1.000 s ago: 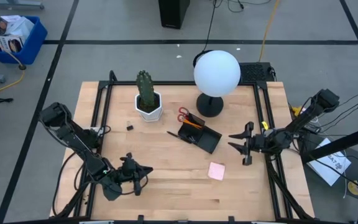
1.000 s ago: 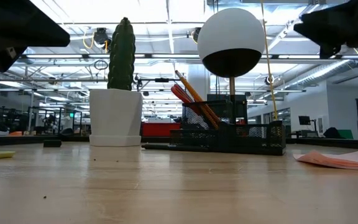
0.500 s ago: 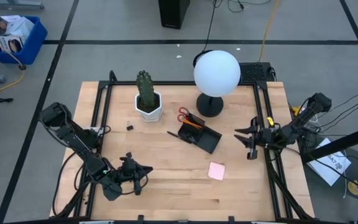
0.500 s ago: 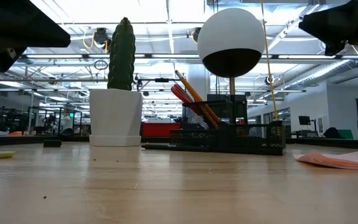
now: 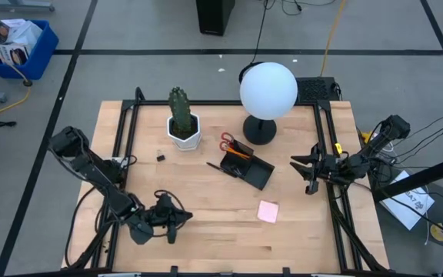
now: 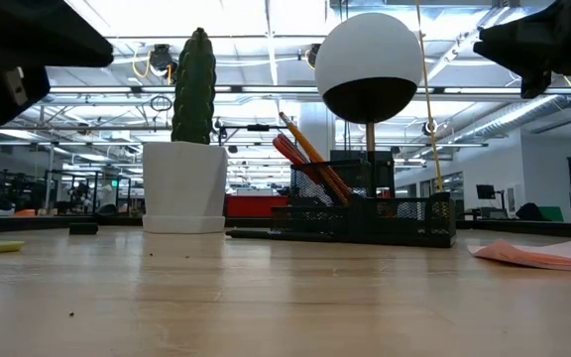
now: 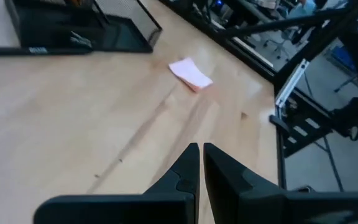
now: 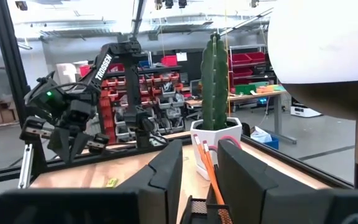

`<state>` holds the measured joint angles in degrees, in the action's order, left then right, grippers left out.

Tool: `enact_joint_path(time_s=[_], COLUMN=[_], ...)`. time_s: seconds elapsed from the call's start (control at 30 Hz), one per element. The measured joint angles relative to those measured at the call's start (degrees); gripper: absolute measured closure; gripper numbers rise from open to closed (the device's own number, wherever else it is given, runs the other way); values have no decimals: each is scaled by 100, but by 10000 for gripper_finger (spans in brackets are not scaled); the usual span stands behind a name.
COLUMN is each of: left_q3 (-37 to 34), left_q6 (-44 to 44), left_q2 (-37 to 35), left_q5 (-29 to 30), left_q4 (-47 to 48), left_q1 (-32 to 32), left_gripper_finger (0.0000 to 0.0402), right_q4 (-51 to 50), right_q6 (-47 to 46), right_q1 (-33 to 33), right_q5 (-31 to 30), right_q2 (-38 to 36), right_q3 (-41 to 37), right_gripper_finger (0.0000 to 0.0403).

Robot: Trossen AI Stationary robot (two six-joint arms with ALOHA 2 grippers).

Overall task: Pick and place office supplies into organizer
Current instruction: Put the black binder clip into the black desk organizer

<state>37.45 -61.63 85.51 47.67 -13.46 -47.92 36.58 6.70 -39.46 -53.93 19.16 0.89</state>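
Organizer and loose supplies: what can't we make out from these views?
- Organizer: compartment contents unreadable in the high view, too small; mesh wall hides them in the low view.
- Small dark item beside the cactus pot: too small to identify.
- Pink sticky pad: cut by the low view's right edge.
- Right pincer: empty.

organizer (image 5: 246, 166): black mesh
sticky-note pad (image 5: 268, 211): pink
scissors (image 5: 227, 142): red handles
cactus pot (image 5: 184, 132): white
lamp globe (image 5: 268, 90): white
desk (image 5: 214, 223): pale wood
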Motion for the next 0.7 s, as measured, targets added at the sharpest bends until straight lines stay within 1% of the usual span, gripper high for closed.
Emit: enact_joint_path(time_s=[0.1,0.2,0.27,0.37,0.5,0.63,0.7], left_q3=[193,550,792,1250,1825,2373,2652], left_q6=[-68,-87,-140,-477,-1162,-2037,-2536], left_q2=[172,399,595,883,1318,1734,1937], left_q5=[-54,-65,-170,-327,-552,-1062,-1172], left_q4=[137,312,616,1155,2260,3189,3642], left_q1=[-15,11,48,68,50,25,-94], left_gripper_finger=[378,377,377,369,336,299,286], right_q4=[0,-2,-4,0,-2,-2,-2], right_q6=[0,0,0,0,0,0,0], right_q1=[0,0,0,0,0,0,0], right_q5=[0,0,2,2,2,4,4], right_q2=[0,2,2,3,2,4,4], right_q3=[-1,-1,-1,-1,-1,-1,-1], right_gripper_finger=[307,304,303,303,303,303,303])
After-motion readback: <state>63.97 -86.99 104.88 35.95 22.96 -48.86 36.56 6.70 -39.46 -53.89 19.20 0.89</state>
